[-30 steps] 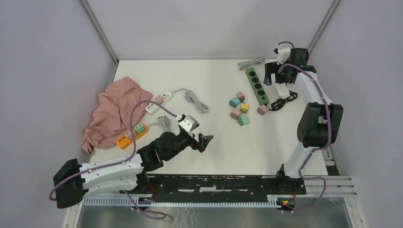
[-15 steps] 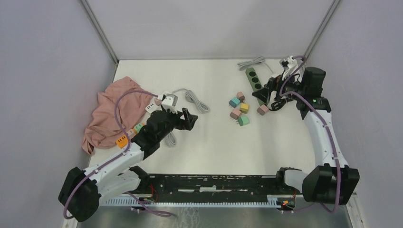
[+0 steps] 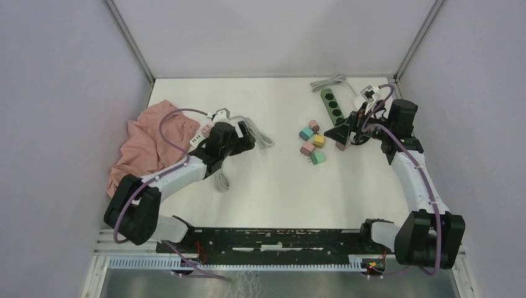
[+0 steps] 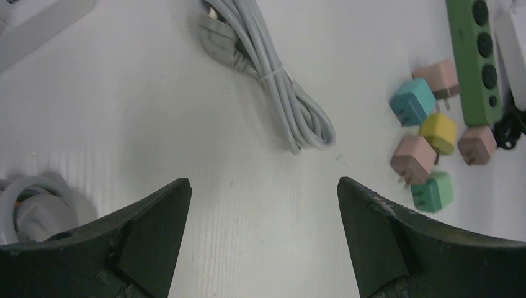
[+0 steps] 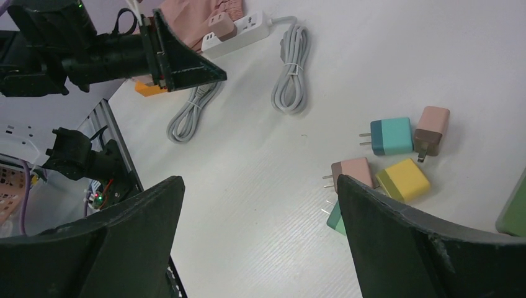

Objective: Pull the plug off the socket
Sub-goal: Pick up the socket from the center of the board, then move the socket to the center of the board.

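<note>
At the bench's left edge, beside the pink cloth: white strip, pinkish plug seated, judged unpulled; left fingers spread, empty, nearby; loose plugs mid-bench; right fingers spread, empty, by green strip.

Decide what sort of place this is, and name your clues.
Probably a robot lab cell: plain walls box in a white table, two arms stand at its edge, power strips and loose plugs laid out.
</note>
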`<action>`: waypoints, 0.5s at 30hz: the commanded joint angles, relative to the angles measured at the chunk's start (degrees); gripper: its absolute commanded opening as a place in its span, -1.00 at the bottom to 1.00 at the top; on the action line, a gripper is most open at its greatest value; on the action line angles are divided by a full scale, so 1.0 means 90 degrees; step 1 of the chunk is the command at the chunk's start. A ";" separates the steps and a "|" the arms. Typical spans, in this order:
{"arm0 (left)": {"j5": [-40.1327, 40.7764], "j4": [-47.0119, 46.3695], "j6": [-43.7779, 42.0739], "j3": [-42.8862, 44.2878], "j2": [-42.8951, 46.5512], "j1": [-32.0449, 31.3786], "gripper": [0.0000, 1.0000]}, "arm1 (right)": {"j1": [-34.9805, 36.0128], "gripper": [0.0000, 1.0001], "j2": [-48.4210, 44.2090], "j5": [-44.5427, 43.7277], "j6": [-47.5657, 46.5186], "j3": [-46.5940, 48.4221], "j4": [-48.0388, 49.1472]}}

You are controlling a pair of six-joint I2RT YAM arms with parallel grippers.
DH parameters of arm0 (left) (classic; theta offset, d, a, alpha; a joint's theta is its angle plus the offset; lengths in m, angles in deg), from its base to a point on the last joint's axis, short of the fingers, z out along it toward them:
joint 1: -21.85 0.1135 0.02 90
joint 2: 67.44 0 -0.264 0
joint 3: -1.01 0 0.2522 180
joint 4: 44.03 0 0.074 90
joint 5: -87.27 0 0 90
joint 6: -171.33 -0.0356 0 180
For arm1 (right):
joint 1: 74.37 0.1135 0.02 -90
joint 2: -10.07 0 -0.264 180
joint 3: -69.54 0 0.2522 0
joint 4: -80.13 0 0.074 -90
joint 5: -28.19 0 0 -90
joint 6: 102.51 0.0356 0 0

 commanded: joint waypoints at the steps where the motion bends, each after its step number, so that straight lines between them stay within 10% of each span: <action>1: 0.1433 0.0982 0.0902 0.1111 -0.0748 0.0019 0.89 | -0.0034 0.99 -0.0026 0.0280 0.0062 0.0233 0.0302; 15: 0.2348 0.3856 0.0970 0.4901 -0.4020 0.0018 0.91 | -0.0032 0.99 0.0155 0.0310 0.0076 0.0267 0.0181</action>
